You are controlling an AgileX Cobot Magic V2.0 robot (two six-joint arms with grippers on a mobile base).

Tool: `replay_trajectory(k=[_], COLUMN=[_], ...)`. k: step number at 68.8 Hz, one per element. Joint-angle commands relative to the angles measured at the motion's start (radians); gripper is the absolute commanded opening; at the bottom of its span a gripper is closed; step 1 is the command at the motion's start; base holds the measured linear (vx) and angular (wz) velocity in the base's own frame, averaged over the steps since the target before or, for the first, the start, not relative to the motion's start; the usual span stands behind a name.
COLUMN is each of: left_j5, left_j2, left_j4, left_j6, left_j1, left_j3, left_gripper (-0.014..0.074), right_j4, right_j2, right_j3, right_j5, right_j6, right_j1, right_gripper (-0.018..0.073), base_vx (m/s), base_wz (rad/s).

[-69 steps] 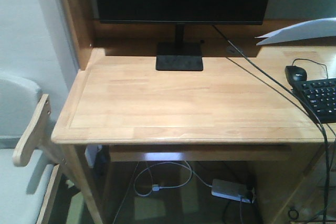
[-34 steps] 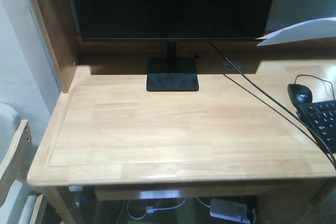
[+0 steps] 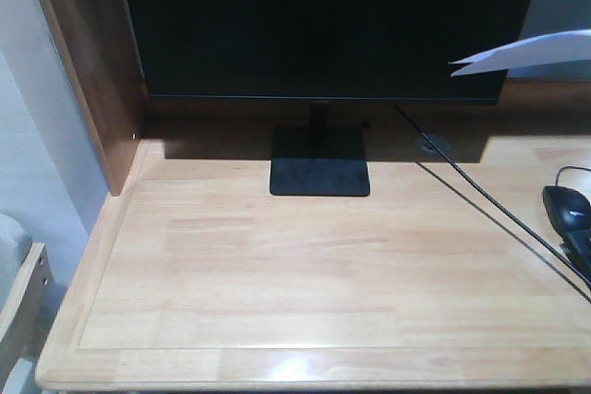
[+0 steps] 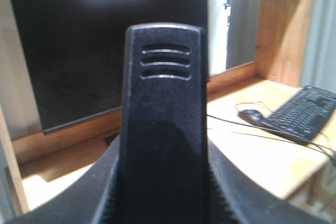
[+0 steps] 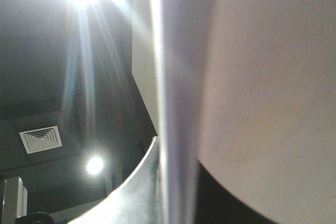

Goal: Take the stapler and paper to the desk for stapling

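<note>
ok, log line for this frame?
left end effector: gripping stapler | paper: aloft by monitor | desk: neither placed yet

No writing can be read anywhere: the small mark on the monitor's lower edge and the keyboard's key legends are too blurred.

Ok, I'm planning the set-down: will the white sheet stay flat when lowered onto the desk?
Probably not: the paper looks thin and floppy, curving in the right wrist view. It's likely light enough to slide on the glossy desk.
</note>
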Motion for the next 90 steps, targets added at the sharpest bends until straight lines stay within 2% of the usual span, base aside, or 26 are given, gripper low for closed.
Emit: replay_trajectory(k=[1,90], left_j5=[-0.115,-0.115], left_j2=[0.022,0.022], left_j4=[0.004,0.004], left_j6=[-0.002,-0.002], left_j1=[-0.002,-0.002], left_j3=[-0.025,-0.025], left_gripper=[-0.0006,-0.0006], right_j4=[-0.003,-0.003], right_j2=[0.012,0.012], right_j3=[-0.03,-0.03], right_j5=[-0.029,-0.029], right_j6=[-0.007,-0.007], right_j1=[0.002,0.002], right_gripper=[-0.001,-0.001], base_vx=[0.14,0.04], base_wz=[0.06,0.02])
